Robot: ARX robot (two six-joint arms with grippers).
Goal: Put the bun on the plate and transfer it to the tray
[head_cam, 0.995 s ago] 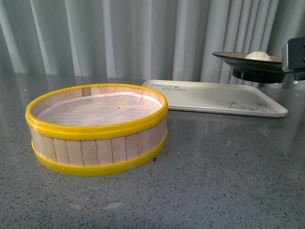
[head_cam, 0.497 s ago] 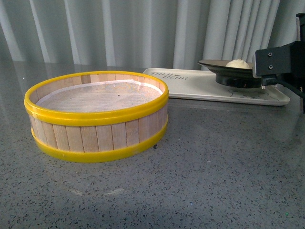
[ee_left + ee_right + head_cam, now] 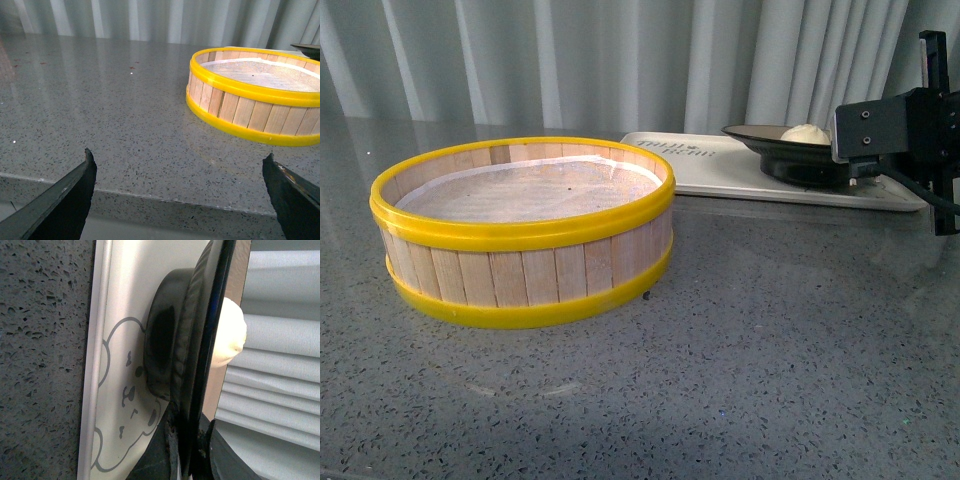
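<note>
Jaws of the left gripper stand apart, idle at the near table edge. Farther off, I read the right gripper clamped on the plate rim, bun aboard, foot directly over the tray; contact unclear. Next: straight down.
</note>
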